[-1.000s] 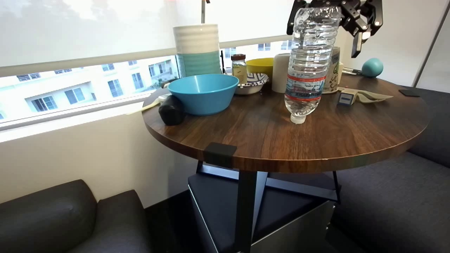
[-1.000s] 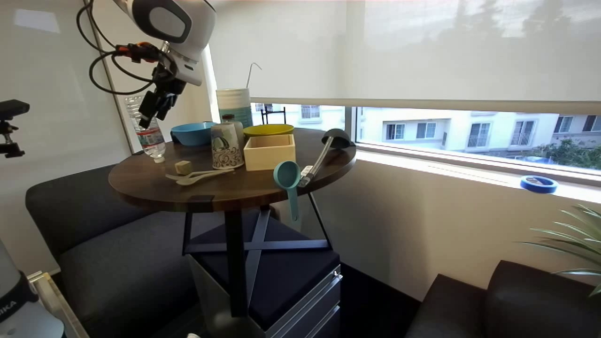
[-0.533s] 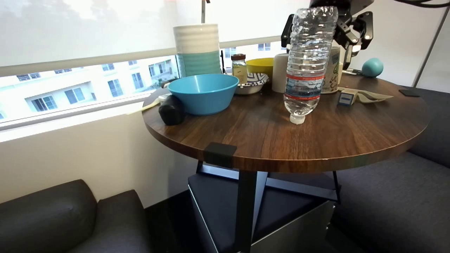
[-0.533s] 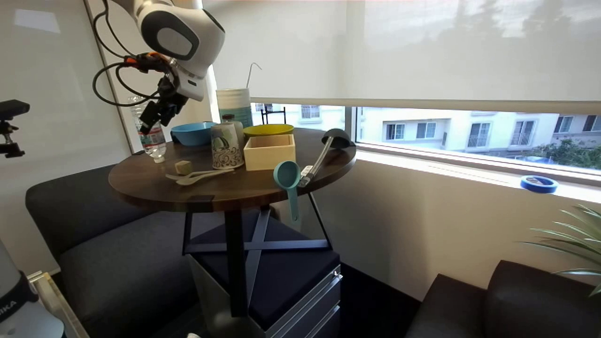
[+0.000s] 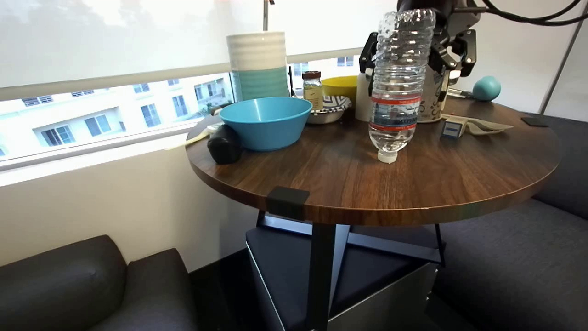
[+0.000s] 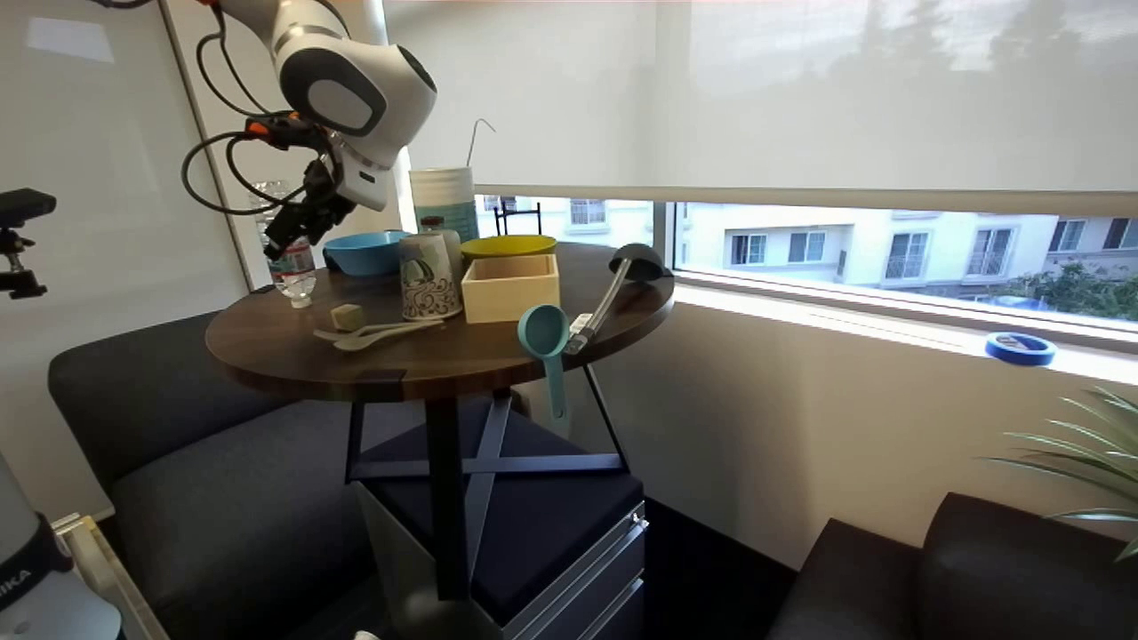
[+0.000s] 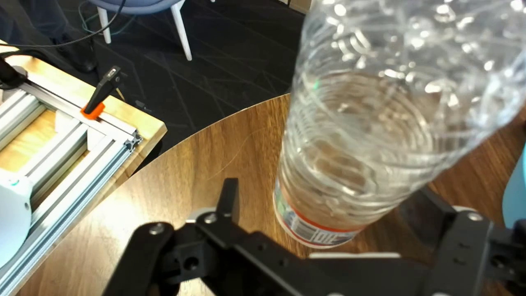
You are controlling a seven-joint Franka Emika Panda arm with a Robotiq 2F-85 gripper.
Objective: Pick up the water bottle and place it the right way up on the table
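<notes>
"Water bottle (image 5: 397,87) first: where is it?"

"Upside down on the bench (image 5: 340,179), white cap (image 5: 387,156) against the wood, body leaning slightly. It's clear plastic, ribbed above the label, and the label band (image 5: 395,113) runs red at both edges with blue and pale between (the lettering is turned over and too small for me to read)."

"And the jaws?"

"Spread wide. They stand behind the bottle in an exterior view; from the wrist view one finger (image 7: 228,196) has a gap beside it, while the other goes partly out of sight behind the plastic, so I can't tell whether it touches."

"What's the bench like?"

"Round, dark brown, streaky wood grain, with a black bracket (image 5: 288,201) folded over its rim. Near the bottle lie a small wooden block (image 6: 348,317) and pale utensils (image 6: 353,342). Also on it are a paper cup (image 6: 430,284) with a swirling print, an open-topped box (image 6: 513,300) of light wood and a smooth blue bowl (image 5: 266,126)."

"Beyond that?"

"A dark grey sofa (image 6: 231,480) alongside, then a wide window (image 6: 665,233), its pale blind (image 6: 845,98) partly lowered over a view of white buildings (image 6: 794,267). A roll of blue tape (image 6: 1020,357) sits on the sill (image 6: 845,318)."

"Any brand to read?"

"The letters IKA, on a dark band (image 6: 27,573) round a white part of the robot (image 6: 62,609), at the edge of view."
</notes>
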